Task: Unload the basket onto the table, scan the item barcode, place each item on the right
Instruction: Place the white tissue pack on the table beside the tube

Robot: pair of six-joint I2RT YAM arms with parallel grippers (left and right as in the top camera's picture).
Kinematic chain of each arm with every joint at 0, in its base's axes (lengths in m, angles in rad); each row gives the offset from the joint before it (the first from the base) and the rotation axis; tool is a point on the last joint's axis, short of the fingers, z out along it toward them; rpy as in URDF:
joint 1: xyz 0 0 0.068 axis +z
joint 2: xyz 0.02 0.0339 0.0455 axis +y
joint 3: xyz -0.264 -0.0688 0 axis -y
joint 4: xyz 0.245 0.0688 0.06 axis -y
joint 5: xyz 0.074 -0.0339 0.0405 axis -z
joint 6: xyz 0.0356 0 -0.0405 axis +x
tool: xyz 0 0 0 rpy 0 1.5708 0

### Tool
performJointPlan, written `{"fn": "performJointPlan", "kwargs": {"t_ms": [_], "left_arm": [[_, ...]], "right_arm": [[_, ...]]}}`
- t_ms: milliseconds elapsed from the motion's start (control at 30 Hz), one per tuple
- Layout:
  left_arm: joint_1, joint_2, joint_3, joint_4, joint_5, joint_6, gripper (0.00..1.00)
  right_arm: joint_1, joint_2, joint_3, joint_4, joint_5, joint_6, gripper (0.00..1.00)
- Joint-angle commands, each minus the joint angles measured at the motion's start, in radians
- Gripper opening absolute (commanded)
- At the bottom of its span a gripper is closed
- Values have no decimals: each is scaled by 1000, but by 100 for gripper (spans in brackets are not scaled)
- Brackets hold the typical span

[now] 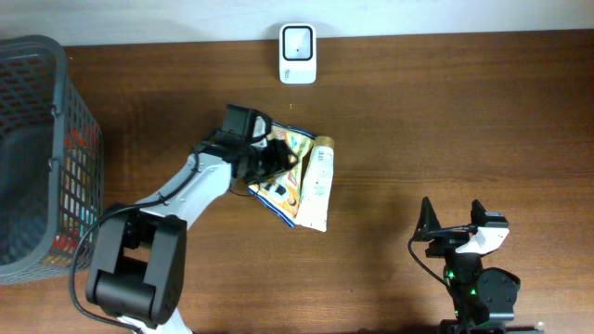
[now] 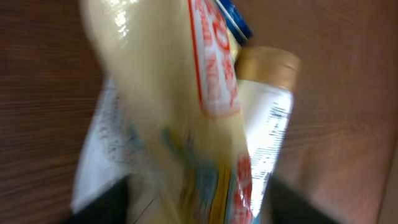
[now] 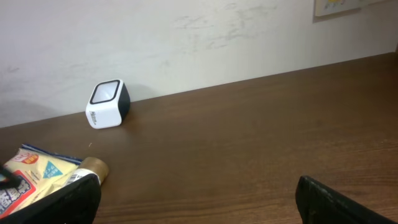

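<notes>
Wood table (image 1: 445, 121), white wall (image 3: 186, 37) behind. Left arm (image 1: 200, 186) stretched toward centre. Left gripper (image 1: 269, 162) on packet (image 1: 299, 141) beside tube (image 1: 317, 190), below scanner (image 1: 298, 53). Jaws straddle packet, grip unclear. Right gripper (image 1: 455, 221) raised at front right, jaws wide apart. Packet's red label blurred, unreadable.

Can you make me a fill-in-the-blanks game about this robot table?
The barcode scanner by the wall has a ____ casing. The tube beside the snack packet has a ____ cap. The grey basket stands on the robot's ____ side. The right gripper holds ____.
Missing words: white, gold, left, nothing.
</notes>
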Motion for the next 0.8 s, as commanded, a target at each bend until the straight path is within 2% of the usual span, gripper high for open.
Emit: {"fn": "performJointPlan", "kwargs": {"t_ms": [0, 33, 133, 200, 300, 400, 467, 600, 767], "left_arm": [[-11, -26, 9, 13, -19, 68, 99], [-6, -41, 19, 4, -63, 132, 99], [23, -146, 47, -25, -294, 219, 99], [83, -269, 79, -25, -423, 332, 99], [225, -442, 111, -26, -463, 480, 99], [461, -562, 172, -66, -463, 575, 99], [595, -571, 257, -151, -464, 655, 99], [870, -477, 479, -387, -440, 670, 99], [1018, -298, 529, -554, -402, 669, 99]], "right_arm": [[6, -6, -8, 0, 5, -7, 99], [6, -6, -8, 0, 5, -7, 99], [6, -6, -8, 0, 5, -7, 99], [6, -6, -8, 0, 5, -7, 99], [6, -6, -8, 0, 5, -7, 99], [6, -6, -8, 0, 5, -7, 99], [6, -6, -8, 0, 5, -8, 99], [6, -6, -8, 0, 5, -7, 99], [6, -6, -8, 0, 5, -7, 99]]}}
